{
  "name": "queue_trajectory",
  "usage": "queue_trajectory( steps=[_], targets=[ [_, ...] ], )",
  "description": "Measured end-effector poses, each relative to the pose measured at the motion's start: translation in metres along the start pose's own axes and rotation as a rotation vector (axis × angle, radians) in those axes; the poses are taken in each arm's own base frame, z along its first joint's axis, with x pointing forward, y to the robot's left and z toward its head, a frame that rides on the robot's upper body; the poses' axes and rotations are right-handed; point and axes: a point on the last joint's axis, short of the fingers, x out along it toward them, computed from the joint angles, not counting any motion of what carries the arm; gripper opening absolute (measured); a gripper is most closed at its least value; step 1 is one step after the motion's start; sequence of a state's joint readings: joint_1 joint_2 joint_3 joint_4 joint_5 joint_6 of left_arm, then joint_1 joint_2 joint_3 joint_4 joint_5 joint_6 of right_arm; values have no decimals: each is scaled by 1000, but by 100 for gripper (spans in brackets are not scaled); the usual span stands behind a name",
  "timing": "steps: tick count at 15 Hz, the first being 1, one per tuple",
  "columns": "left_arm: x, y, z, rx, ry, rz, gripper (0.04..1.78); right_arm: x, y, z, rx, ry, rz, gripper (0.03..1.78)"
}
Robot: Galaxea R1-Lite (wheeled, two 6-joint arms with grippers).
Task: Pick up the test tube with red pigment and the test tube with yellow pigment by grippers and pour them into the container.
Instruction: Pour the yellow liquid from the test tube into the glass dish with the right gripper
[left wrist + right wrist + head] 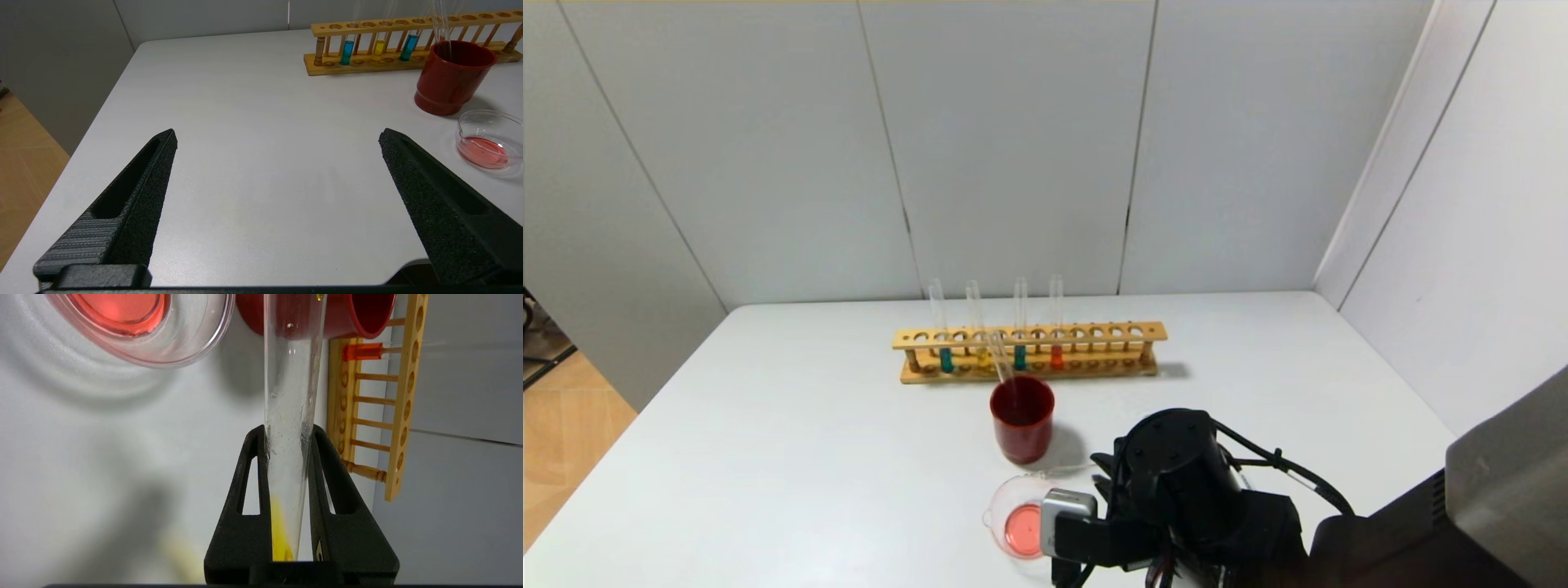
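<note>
My right gripper (288, 430) is shut on a clear test tube (291, 392) with yellow liquid (280, 535) pooled at its closed end by my palm. The tube lies nearly level and points past the glass beaker (122, 318) toward the dark-red cup (327, 314). The beaker (1021, 527) holds pink-red liquid and stands just left of my right arm (1176, 482). The red-pigment tube (1056, 357) stands in the wooden rack (1029, 333). Another yellow tube (379, 47) stands there too. My left gripper (278, 134) is open and empty over bare table.
Two teal tubes (946, 359) (1019, 357) stand in the rack. An empty tube (1001, 359) leans in the dark-red cup (1022, 416), between rack and beaker. White wall panels close off the back and right; the table edge and floor lie left.
</note>
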State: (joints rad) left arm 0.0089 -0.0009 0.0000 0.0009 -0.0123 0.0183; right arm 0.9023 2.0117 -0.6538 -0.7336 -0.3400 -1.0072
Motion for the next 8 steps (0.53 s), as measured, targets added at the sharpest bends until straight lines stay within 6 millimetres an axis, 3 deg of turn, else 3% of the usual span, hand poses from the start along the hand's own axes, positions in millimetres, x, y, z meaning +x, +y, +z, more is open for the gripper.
queue_trajectory(
  steps=[8],
  targets=[
    [0, 0, 0, 0, 0, 0, 175, 0, -4, 11, -72, 43, 28, 28]
  ],
)
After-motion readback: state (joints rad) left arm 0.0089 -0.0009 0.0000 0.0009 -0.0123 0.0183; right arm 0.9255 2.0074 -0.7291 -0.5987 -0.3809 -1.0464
